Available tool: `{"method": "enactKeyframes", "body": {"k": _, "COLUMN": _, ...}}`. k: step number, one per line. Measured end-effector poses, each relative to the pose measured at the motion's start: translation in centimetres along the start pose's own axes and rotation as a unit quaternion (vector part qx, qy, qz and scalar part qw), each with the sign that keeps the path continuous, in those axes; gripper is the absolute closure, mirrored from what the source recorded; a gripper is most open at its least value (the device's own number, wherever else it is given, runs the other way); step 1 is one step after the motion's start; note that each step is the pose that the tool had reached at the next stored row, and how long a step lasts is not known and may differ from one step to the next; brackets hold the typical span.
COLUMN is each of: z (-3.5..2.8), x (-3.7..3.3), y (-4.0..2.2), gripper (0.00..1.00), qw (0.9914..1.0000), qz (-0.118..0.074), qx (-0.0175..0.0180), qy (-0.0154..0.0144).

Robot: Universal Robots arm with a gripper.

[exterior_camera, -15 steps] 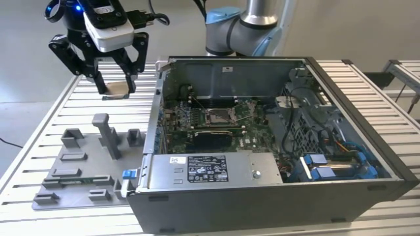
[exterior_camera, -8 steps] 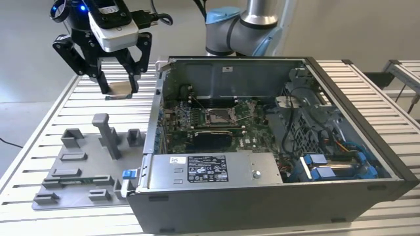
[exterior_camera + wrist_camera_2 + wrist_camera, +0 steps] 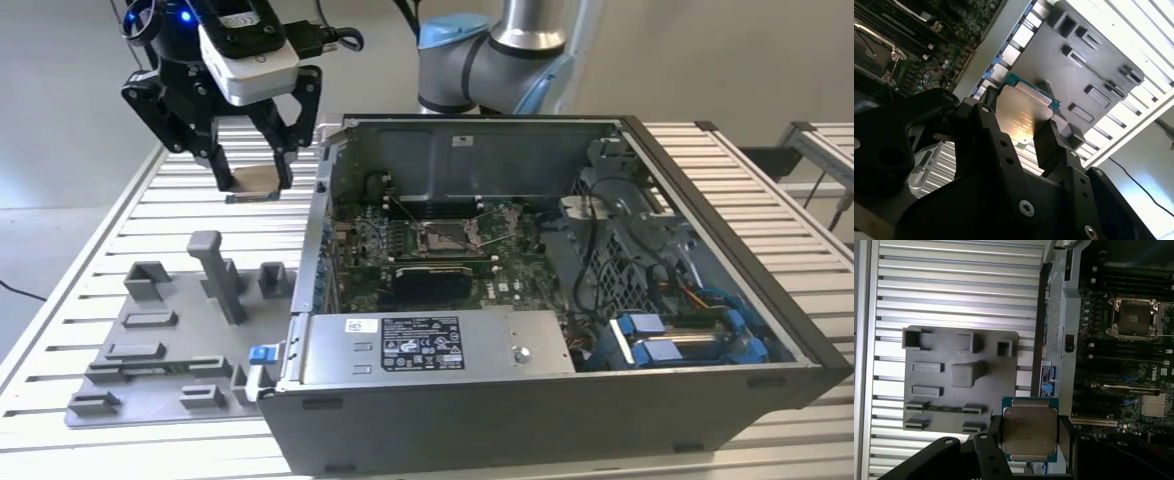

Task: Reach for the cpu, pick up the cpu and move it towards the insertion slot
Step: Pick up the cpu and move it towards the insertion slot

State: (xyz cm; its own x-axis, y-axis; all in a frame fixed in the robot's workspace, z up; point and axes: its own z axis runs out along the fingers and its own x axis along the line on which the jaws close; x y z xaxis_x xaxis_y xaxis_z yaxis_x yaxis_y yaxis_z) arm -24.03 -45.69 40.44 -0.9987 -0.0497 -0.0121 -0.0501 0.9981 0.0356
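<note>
Up in the upper left of the exterior view, I've got the claw (image 3: 254, 183) clamped on the cpu (image 3: 255, 177), hanging over the slatted tabletop (image 3: 154, 215) just left of the computer case (image 3: 534, 420). The insertion slot (image 3: 447, 236) sits inside on the green motherboard (image 3: 518, 287), well apart from the cpu. The grey tray (image 3: 140, 345) is lower left.

cpu (image 3: 1030, 432) top silvery satin metal; tray (image 3: 999, 390) matt grey plastic; fingers (image 3: 1046, 145) matt black
</note>
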Motion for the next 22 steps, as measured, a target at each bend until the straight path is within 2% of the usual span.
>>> {"method": "enactKeyframes", "body": {"k": 14, "z": 0.01, "x": -1.29, "y": -0.06, "gripper": 1.00, "qw": 1.00000, "qz": 0.000, "qx": 0.0000, "qy": 0.0000}}
{"method": "enactKeyframes", "body": {"k": 22, "z": 0.02, "x": -1.77, "y": -0.09, "gripper": 1.00, "qw": 1.00000, "qz": 0.000, "qx": -0.0001, "qy": -0.0001}}
